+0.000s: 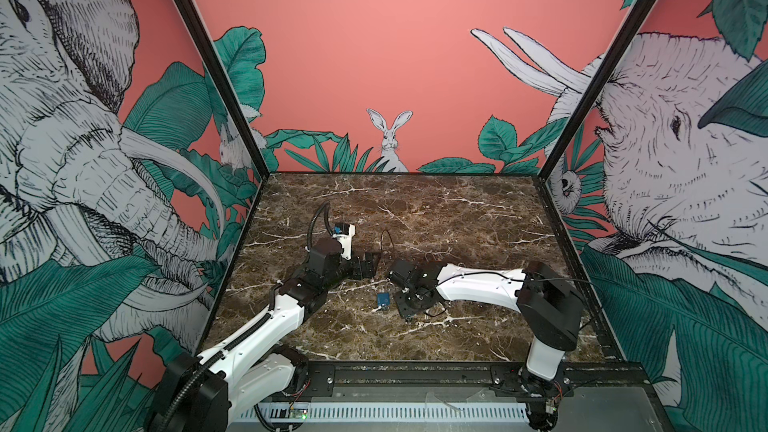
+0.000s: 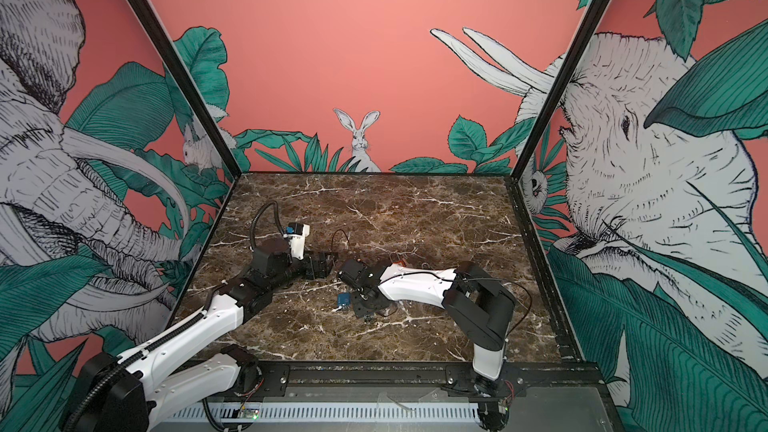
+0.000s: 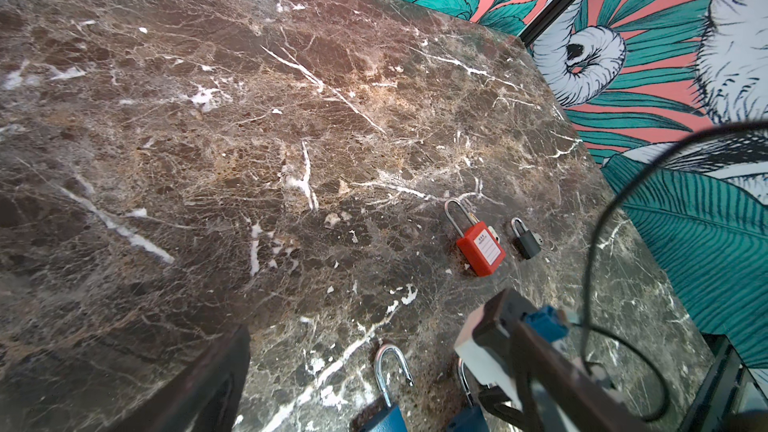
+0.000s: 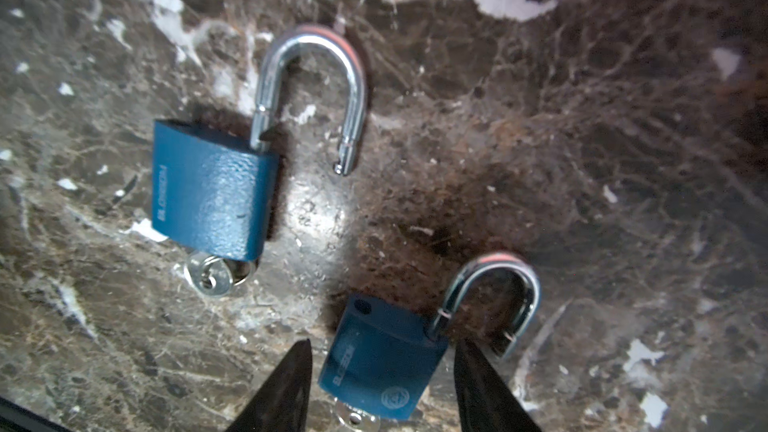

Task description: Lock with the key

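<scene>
Two blue padlocks lie flat on the marble, both with the shackle swung open. One padlock point(image 4: 212, 189) has a silver key point(image 4: 210, 274) in its base. The nearer padlock point(image 4: 382, 363) also carries a key point(image 4: 355, 419) and lies between the fingers of my right gripper point(image 4: 384, 342), which is open with a gap on each side of the lock body. In both top views one blue padlock point(image 1: 383, 300) point(image 2: 344, 300) shows beside the right gripper point(image 1: 411, 305); the lock under it is hidden. My left gripper point(image 1: 373, 263) point(image 3: 374, 326) stands open a little behind them, holding nothing.
A red padlock point(image 3: 480, 249) and a small black padlock point(image 3: 527, 238) lie further back on the right. A thin black cable point(image 1: 387, 243) loops above the table between the arms. Printed walls close the table point(image 1: 415, 209) on three sides.
</scene>
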You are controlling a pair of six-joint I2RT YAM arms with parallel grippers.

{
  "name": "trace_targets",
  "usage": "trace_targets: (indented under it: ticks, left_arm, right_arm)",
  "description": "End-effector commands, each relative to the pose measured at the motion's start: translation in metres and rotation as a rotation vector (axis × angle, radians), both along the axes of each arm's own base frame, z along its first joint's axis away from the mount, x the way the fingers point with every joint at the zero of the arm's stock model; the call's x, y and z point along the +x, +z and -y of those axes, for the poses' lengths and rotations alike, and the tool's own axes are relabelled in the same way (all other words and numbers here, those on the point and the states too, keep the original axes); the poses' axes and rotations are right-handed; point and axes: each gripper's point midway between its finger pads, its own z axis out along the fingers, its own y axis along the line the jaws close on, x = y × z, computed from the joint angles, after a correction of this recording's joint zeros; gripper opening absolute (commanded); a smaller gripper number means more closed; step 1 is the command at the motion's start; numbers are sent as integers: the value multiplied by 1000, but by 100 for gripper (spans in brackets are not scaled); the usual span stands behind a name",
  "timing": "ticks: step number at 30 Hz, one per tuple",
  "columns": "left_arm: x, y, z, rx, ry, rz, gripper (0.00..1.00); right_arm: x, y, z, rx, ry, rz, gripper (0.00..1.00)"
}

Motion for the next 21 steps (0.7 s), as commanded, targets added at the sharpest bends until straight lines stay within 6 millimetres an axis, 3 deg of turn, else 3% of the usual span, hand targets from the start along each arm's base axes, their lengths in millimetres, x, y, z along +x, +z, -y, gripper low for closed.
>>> trace_targets:
  ticks: [1, 13, 21]
  left_arm:
    - [2, 5, 0, -20, 3, 15, 97]
    - [2, 3, 2, -22, -5, 10, 97]
    - [1, 0, 3, -33, -10, 2, 97]
  right_arm:
    - [-4, -3, 3, -35, 15, -17, 54]
    - [-7, -10, 17, -77, -7, -20, 50]
    - [-11, -13, 16, -68, 0, -40, 47]
